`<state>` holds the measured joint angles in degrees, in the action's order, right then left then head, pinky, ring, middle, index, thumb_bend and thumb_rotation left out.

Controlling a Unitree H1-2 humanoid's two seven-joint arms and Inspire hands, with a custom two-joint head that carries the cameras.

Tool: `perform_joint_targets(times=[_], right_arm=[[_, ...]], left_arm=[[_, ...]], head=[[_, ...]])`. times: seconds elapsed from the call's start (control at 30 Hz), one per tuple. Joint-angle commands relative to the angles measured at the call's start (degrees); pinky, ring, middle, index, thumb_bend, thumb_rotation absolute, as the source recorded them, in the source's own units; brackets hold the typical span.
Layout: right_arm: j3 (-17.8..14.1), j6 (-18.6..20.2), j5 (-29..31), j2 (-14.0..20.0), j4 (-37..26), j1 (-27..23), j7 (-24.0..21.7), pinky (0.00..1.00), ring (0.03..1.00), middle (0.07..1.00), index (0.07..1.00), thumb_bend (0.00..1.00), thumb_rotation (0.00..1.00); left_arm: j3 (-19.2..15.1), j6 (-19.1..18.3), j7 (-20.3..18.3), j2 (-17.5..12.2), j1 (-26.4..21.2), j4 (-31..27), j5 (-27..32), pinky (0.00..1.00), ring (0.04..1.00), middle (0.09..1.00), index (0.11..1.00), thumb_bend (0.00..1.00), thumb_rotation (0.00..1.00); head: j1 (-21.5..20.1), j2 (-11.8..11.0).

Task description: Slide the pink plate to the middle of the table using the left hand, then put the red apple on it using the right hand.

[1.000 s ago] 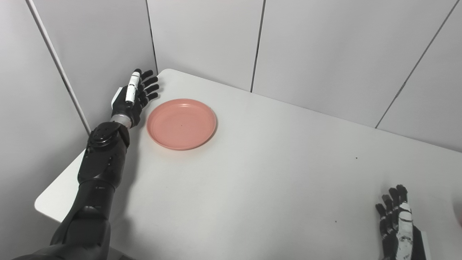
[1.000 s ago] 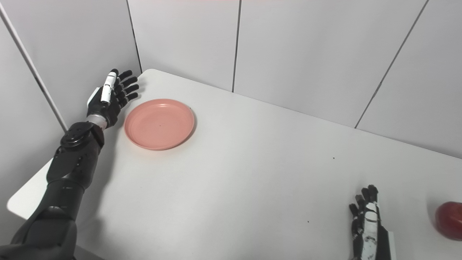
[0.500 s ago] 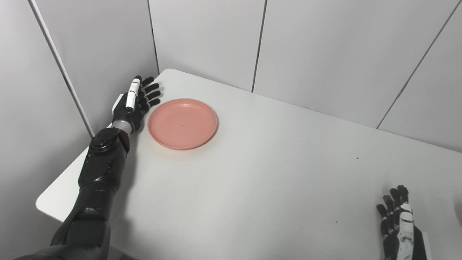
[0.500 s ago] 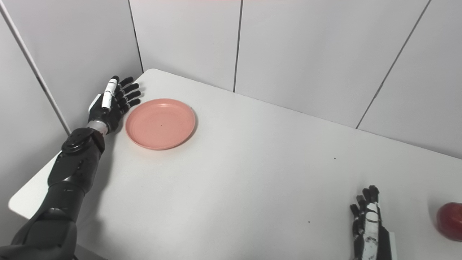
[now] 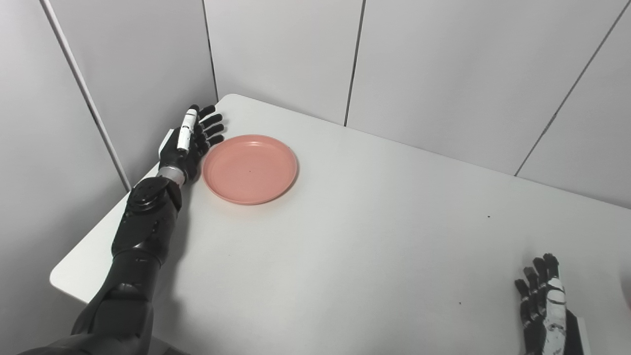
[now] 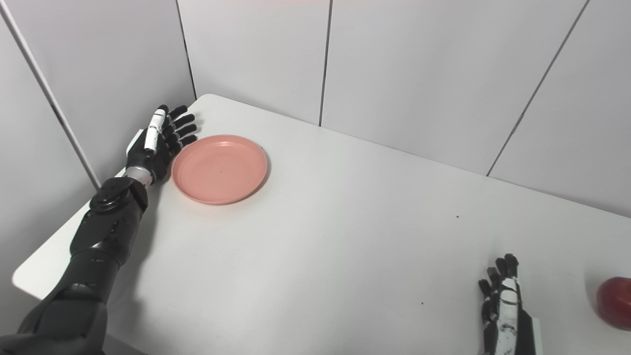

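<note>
Neither step of the task looks finished, judging by how things lie. The round, shallow pink plastic plate (image 5: 250, 168) sits on the white bench (image 5: 374, 256) near its far corner, immediately to the inner side of the left hand (image 5: 190, 143), not at the middle. That black left hand with a white strip along one finger is held edge-on beside the plate's outer rim, its fingers (image 5: 213, 129) straight and spread, holding nothing; the palm seems to be at or just against the rim, though actual contact cannot be made out from either eye view. This reads as the opening of the push: the hand is placed to sweep the plate away from the corner toward the open centre of the bench, and the whole slide is left to do. The right hand (image 6: 503, 301) rests low at the near edge of the bench, fingers extended and apart, empty, well apart from the plate. The glossy red apple (image 6: 614, 301) lies on the bench just beyond that hand on its outer side, cut by the picture's edge in the right eye view, untouched. So what remains is the full slide, then the reach, grasp, carry and placing of the apple on the plate.
</note>
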<state>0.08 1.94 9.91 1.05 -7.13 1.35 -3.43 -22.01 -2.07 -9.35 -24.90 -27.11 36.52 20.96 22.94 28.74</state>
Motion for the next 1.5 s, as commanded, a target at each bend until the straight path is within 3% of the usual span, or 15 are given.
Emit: perform_joint_targets(times=[0.0,0.6,1.03,1.47], right_arm=[[-0.3,0.1,0.3,0.1,-1.7,-0.3,-0.4,1.0,1.0,1.0,1.0,0.11,1.0],[-0.1,0.4,0.0,-0.5,-2.2,-0.1,0.0,1.0,1.0,1.0,1.0,0.12,1.0],[0.2,-0.1,-0.1,-0.9,-2.3,0.0,-0.1,1.0,1.0,1.0,1.0,0.11,1.0],[0.1,-0.7,0.4,-1.4,-1.8,0.0,-0.3,1.0,1.0,1.0,1.0,0.13,1.0]], left_arm=[[0.4,0.4,-0.3,0.1,-0.9,0.8,0.0,0.84,0.839,0.831,0.808,0.34,1.0],[3.7,-4.0,-2.2,3.5,2.3,-7.6,0.4,0.82,0.848,0.854,0.833,0.33,1.0],[5.8,-11.2,0.2,7.0,3.2,-15.5,0.1,0.86,0.871,0.871,0.853,0.29,1.0],[7.6,-9.1,-1.4,8.3,1.7,-12.2,-0.6,0.86,0.858,0.86,0.844,0.31,1.0]], head=[[-0.1,0.0],[-1.1,0.4],[-2.1,0.9],[-3.0,1.5]])
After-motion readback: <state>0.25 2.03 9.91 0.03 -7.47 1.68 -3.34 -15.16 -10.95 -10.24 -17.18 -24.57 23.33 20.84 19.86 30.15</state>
